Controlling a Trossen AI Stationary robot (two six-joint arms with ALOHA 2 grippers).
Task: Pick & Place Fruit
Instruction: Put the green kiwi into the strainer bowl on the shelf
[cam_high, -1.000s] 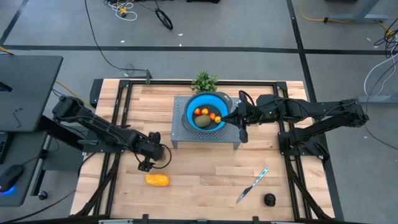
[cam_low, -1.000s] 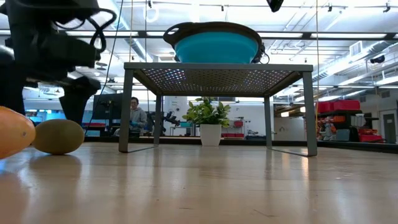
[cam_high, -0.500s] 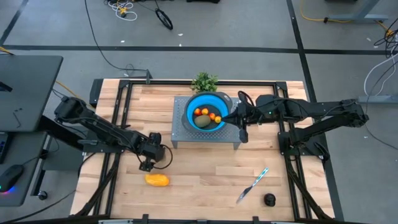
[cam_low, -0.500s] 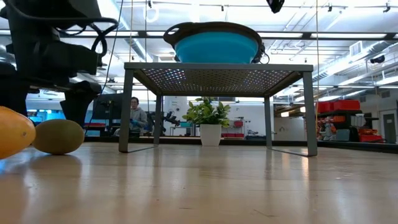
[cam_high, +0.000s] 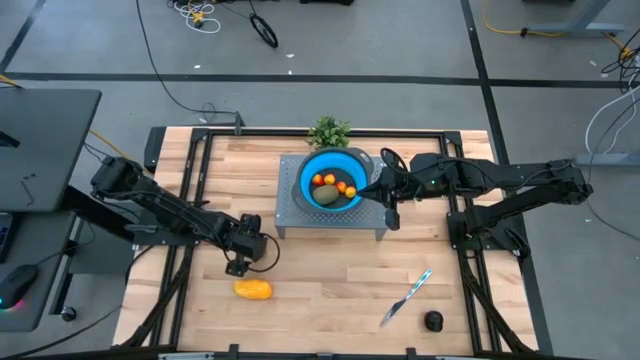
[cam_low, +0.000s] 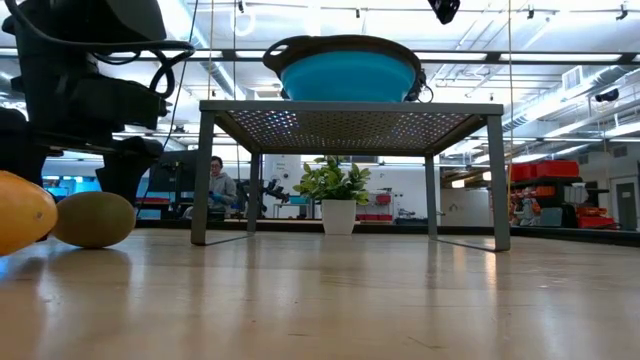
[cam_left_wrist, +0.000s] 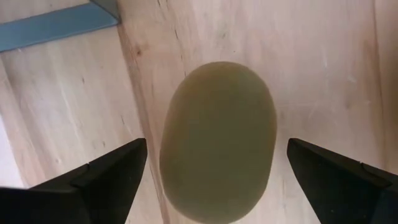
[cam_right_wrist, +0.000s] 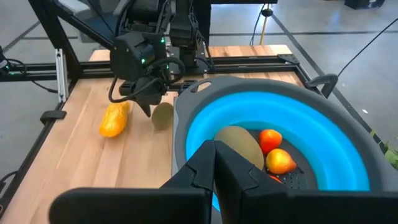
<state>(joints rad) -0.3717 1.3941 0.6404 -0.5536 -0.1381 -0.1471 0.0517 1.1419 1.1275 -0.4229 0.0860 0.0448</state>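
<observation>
Fruit is split between bowl and table: the blue bowl (cam_high: 333, 181), centre of the high view on a metal stand (cam_high: 290, 219), holds an olive oval (cam_right_wrist: 239, 142) and small orange pieces (cam_right_wrist: 270, 139). Lower left, the left gripper (cam_high: 250, 262) hangs released, fingers (cam_left_wrist: 106, 174) wide around a second olive-brown oval (cam_left_wrist: 217, 140) (resting on the wood), above the yellow-orange oblong (cam_high: 253, 289). Clenched, the right gripper (cam_high: 378, 184) sits at the bowl's right rim. A near-black round (cam_high: 433, 320) lies lower right.

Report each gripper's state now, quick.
Left gripper: open, fingers either side of the olive-brown oval fruit on the table, not gripping.
Right gripper: shut, empty, at the blue bowl's rim.
</observation>
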